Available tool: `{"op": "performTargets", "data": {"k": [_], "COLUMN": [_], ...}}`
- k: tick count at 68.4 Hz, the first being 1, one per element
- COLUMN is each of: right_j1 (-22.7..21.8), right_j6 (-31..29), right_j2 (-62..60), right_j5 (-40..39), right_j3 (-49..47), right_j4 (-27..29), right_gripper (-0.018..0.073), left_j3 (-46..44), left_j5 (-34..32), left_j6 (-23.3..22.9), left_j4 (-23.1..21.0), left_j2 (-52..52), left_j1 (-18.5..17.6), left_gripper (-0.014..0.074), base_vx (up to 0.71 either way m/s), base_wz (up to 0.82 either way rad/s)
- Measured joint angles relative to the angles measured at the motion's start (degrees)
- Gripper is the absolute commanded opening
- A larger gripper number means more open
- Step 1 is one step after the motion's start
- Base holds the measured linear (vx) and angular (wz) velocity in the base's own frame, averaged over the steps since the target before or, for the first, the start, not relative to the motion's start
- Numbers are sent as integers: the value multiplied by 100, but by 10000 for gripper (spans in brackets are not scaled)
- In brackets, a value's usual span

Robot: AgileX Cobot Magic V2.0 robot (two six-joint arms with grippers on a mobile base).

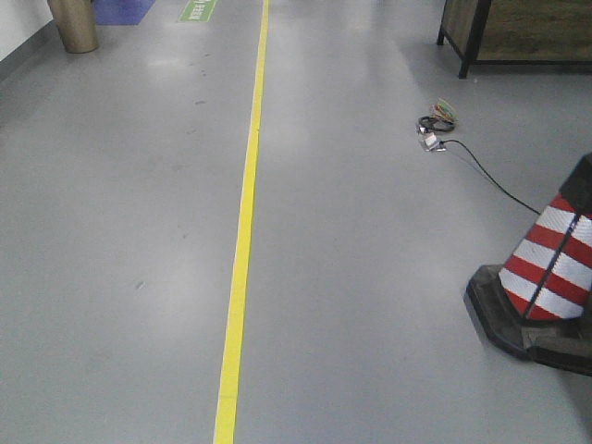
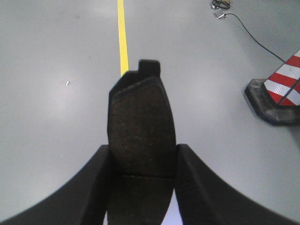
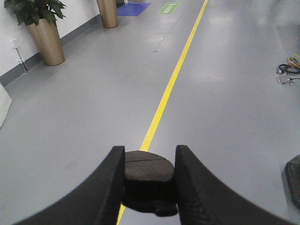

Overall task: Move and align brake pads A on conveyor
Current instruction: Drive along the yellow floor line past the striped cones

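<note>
The left claw [image 2: 143,161] pinches one brake pad [image 2: 141,129]; the right claw [image 3: 149,180] pinches another [image 3: 148,169]. No conveyor is in view, only floor [image 1: 120,231], so placing and aligning appear undone.

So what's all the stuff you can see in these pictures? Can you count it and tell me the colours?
Brake pads: two, dark grey; one held upright in the left gripper, one clamped flat in the right gripper.
Floor line: one, yellow, running down the grey floor.
Traffic cone: one, red and white stripes on a black base, right side.
Cable bundle: one, mixed colours, on the floor with a black cord trailing off.
Planters: two, gold, by the left wall; the near one holds a green plant.
Wooden cabinet: one, brown with a black frame, top right.
Grippers: two, black; left gripper, right gripper.
</note>
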Motion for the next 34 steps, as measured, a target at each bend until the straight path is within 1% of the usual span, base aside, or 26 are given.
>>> {"op": "performTargets", "data": {"k": [17, 34], "right_j1": [0, 0], "right_j6": [0, 0], "right_j2": [0, 0], "right_j5": [0, 0], "right_j3": [0, 0], "right_j4": [0, 0], "right_gripper": [-4, -4], "left_j3": [0, 0], "left_j5": [0, 0], "left_j6": [0, 0], "left_j4": [0, 0], "left_j2": [0, 0], "left_j1": [0, 0], "left_gripper": [-6, -6], "base_vx": [51, 43], "base_wz": [0, -3]}}
